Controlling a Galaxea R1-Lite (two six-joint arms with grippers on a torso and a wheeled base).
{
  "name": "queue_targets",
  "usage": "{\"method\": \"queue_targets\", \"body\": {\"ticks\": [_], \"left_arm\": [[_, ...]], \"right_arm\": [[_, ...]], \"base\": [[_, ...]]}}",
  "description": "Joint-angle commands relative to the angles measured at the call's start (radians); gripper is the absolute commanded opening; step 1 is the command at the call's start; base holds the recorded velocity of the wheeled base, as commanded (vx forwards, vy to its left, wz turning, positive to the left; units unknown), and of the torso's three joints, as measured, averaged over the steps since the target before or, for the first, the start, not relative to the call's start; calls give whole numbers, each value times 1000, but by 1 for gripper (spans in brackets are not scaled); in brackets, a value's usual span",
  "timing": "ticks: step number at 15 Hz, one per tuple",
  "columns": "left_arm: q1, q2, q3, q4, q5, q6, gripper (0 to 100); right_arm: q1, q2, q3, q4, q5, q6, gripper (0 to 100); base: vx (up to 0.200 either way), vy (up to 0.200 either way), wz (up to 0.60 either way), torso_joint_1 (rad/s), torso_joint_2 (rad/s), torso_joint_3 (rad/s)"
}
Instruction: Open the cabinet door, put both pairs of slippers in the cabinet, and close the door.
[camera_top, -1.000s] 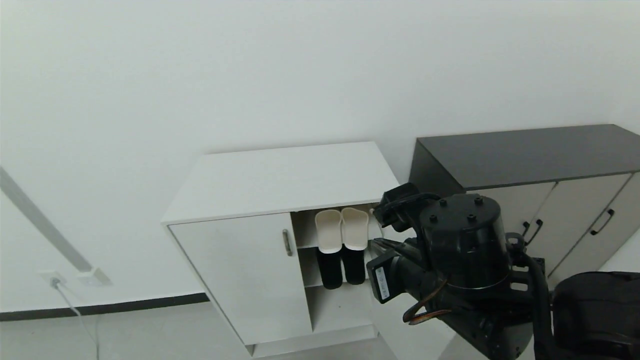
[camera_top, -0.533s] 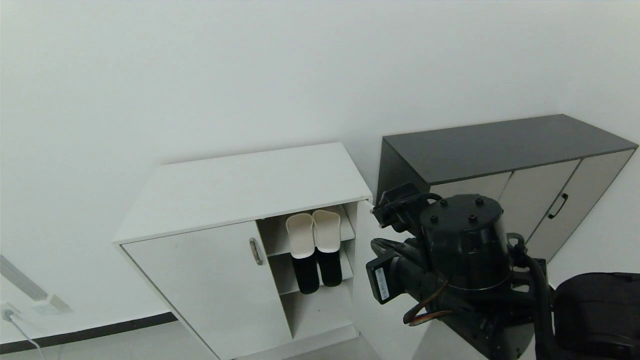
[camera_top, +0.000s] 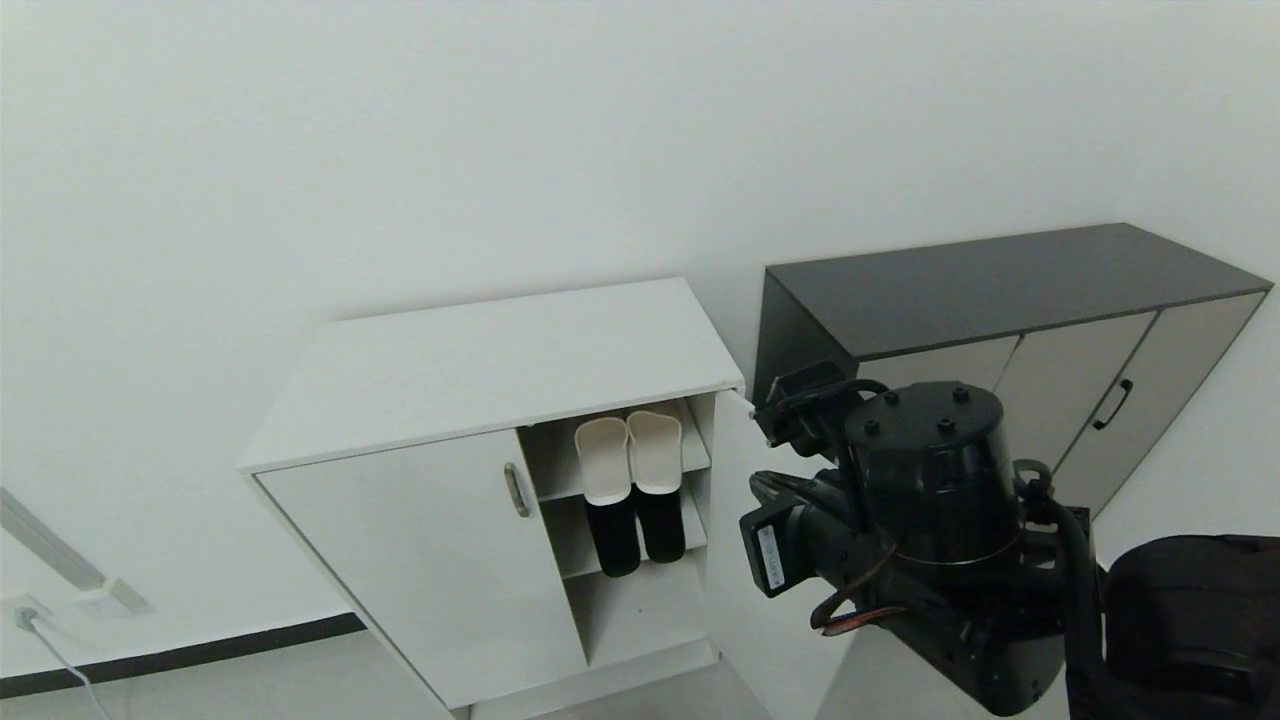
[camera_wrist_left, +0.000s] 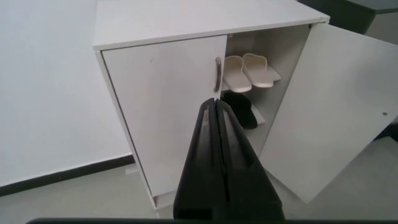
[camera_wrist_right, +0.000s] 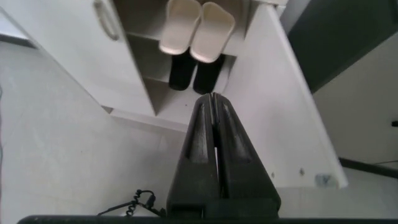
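Cabinet: a white cabinet (camera_top: 500, 360) stood against the far wall, with its left door (camera_top: 420, 560) shut and its right door (camera_top: 728, 610) swung wide toward the near side.
Handle: a slim metal handle (camera_top: 516, 490) sat upright on the shut door's right edge, beside the open compartment.
White slippers: the white pair (camera_top: 630, 455) lay side by side on the upper shelf, their near ends sticking out past the shelf's front edge.
Black slippers: the black pair (camera_top: 638, 535) lay side by side on the middle shelf, directly below the white pair.
Lowest shelf: this was bare white board.
Left gripper: the left gripper (camera_wrist_left: 215, 106) had its two fingers pressed flat together with nothing between them. It was in front of the shut left door, pointing at the lower end of the handle and short of it.
Right gripper: the right gripper (camera_wrist_right: 212, 99) had its fingers squeezed together and held nothing. It was in front of the open compartment, close to the inner face of the right door and pointing below the black slippers.
Right side: a dark-topped cabinet (camera_top: 1000, 290) with grey doors stood just right of the white one.
Left side: a wall socket (camera_top: 25, 612) with a cable sat low on the wall, above a black baseboard (camera_top: 180, 655).
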Motion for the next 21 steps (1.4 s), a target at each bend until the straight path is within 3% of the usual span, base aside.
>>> {"method": "queue_targets", "body": {"ticks": [1, 7, 9, 12, 15, 21], "left_arm": [[0, 0, 0, 0, 0, 0, 0], [0, 0, 0, 0, 0, 0, 0], [0, 0, 0, 0, 0, 0, 0], [0, 0, 0, 0, 0, 0, 0], [0, 0, 0, 0, 0, 2, 0], [0, 0, 0, 0, 0, 2, 0]], "right_arm": [[-1, 0, 0, 0, 0, 0, 0], [-66, 13, -3, -54, 9, -44, 0], [-125, 50, -91, -71, 17, -49, 0], [-216, 59, -246, 82, 29, -26, 0], [-316, 78, -356, 216, 129, 34, 0], [-441, 208, -373, 220, 204, 74, 0]], "base": [[0, 0, 0, 0, 0, 0], [0, 0, 0, 0, 0, 0], [0, 0, 0, 0, 0, 0], [0, 0, 0, 0, 0, 0], [0, 0, 0, 0, 0, 0], [0, 0, 0, 0, 0, 0]]}}
